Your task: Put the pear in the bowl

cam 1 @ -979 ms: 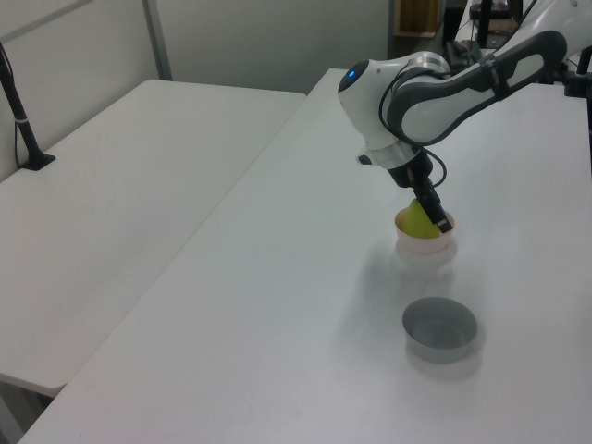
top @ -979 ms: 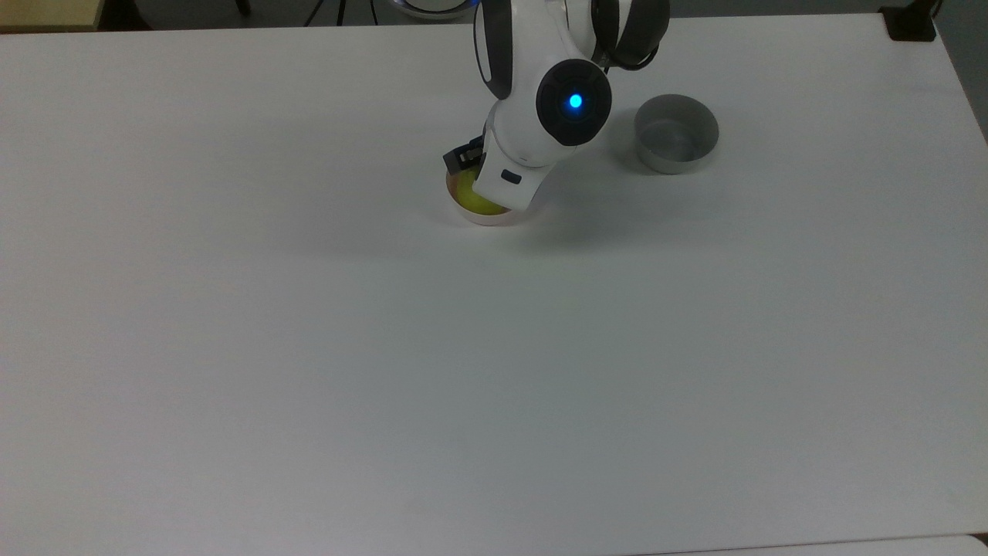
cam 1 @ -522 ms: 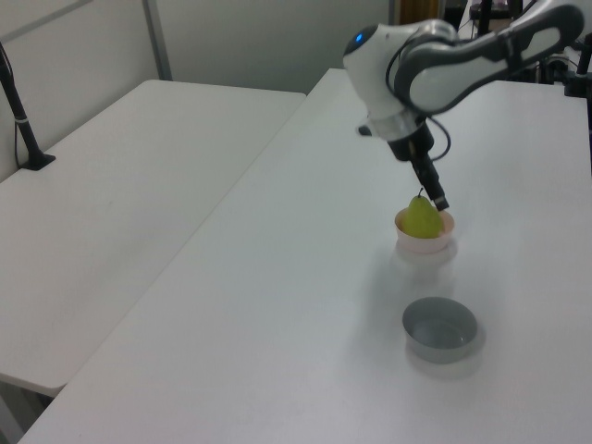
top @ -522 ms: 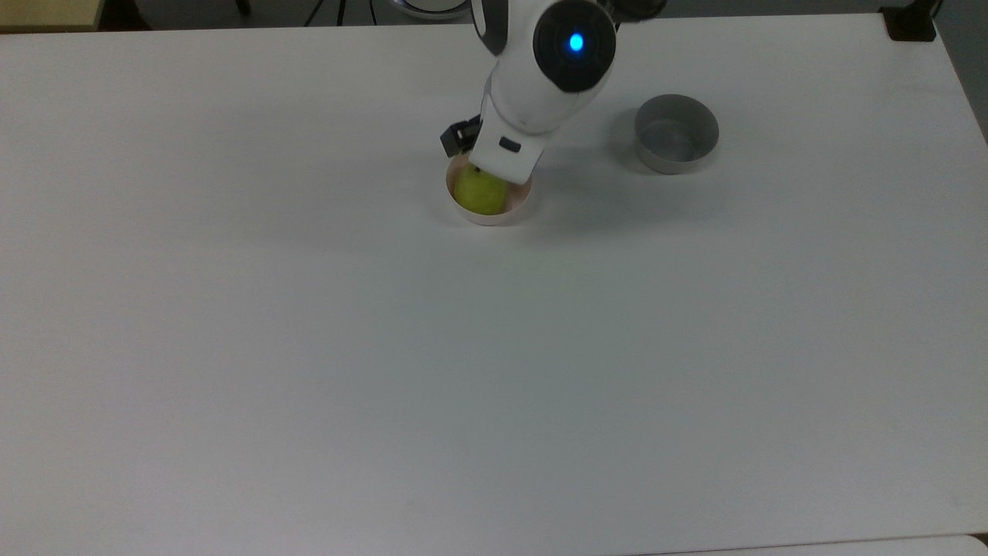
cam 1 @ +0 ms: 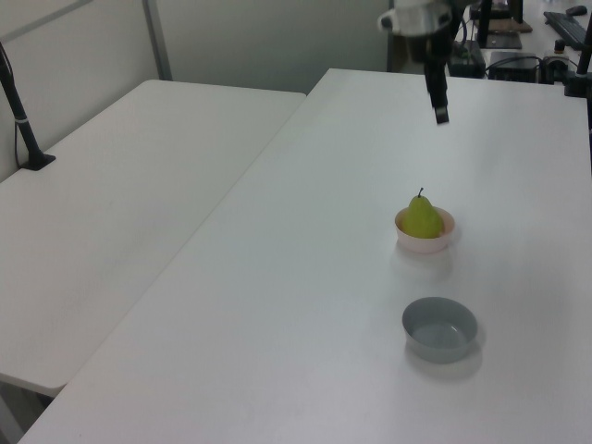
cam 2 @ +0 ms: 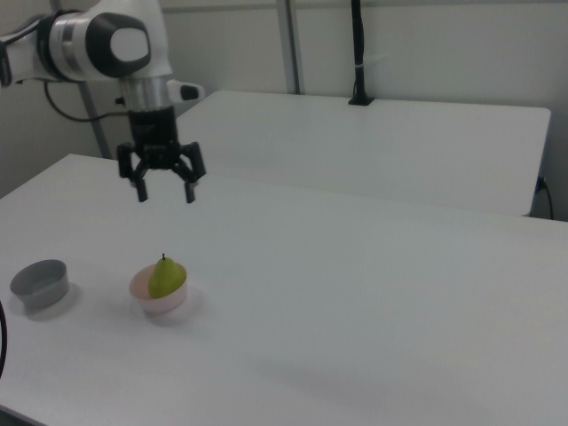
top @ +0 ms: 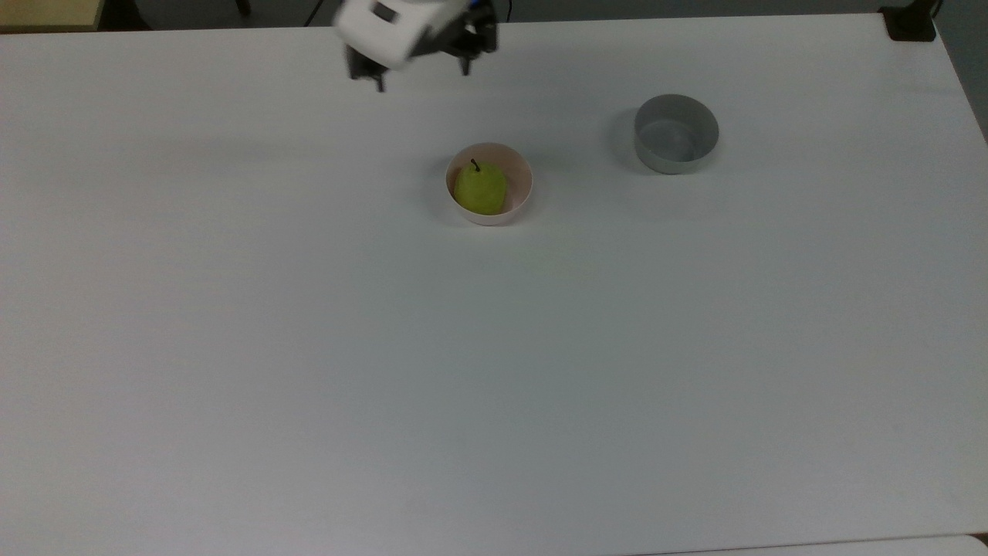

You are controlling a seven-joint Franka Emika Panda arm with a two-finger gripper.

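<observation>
The yellow-green pear (top: 479,188) (cam 1: 423,217) (cam 2: 166,277) stands upright inside the pale pink bowl (top: 519,199) (cam 1: 425,244) (cam 2: 158,302), stem up. My gripper (top: 421,79) (cam 1: 441,114) (cam 2: 165,195) hangs high above the table, well clear of the bowl, toward the top view's upper edge. Its black fingers are spread open with nothing between them.
A grey round bowl (top: 676,133) (cam 1: 440,329) (cam 2: 41,283) sits on the white table (top: 494,371), to the top view's right of the pink bowl. A second white table (cam 1: 129,176) stands alongside, with a black post (cam 1: 23,129) on it.
The gripper has let go of the pear and risen away from the pink bowl, moving up and toward the top view's upper left. The pear stays in the bowl.
</observation>
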